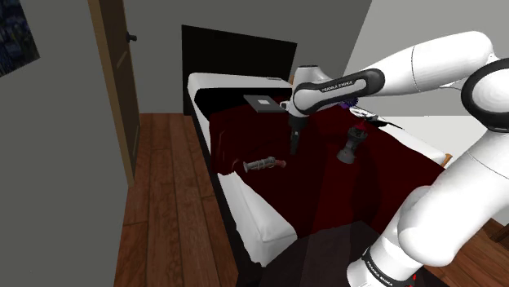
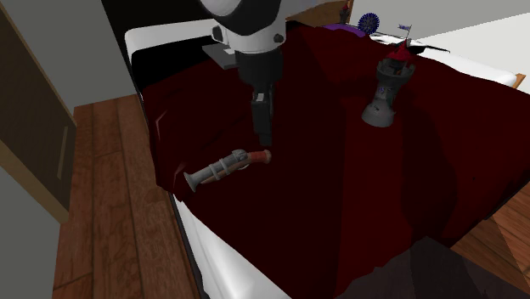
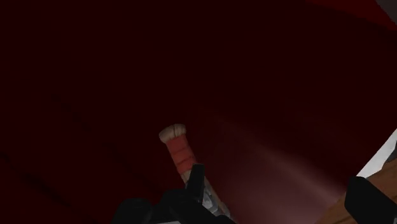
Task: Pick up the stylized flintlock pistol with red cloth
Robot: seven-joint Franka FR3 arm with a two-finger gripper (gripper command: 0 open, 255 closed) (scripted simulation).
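In the shoulder view, the pistol (image 1: 263, 165) is seen lying flat on the dark red blanket (image 1: 326, 187) of the bed (image 1: 254, 214), close to the bed's side edge by the wooden floor (image 1: 171, 204). The claw (image 1: 294, 148) is poised beside the pistol's red-wrapped end, fingers spread apart, nothing clasped. A tower figure (image 1: 351, 145) is set well apart, farther in.

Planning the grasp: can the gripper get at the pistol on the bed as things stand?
Probably yes. The open gripper hangs close above the red-wrapped grip end of the pistol, nothing lies on the dark red cover between them, and the tower figure stands well aside.
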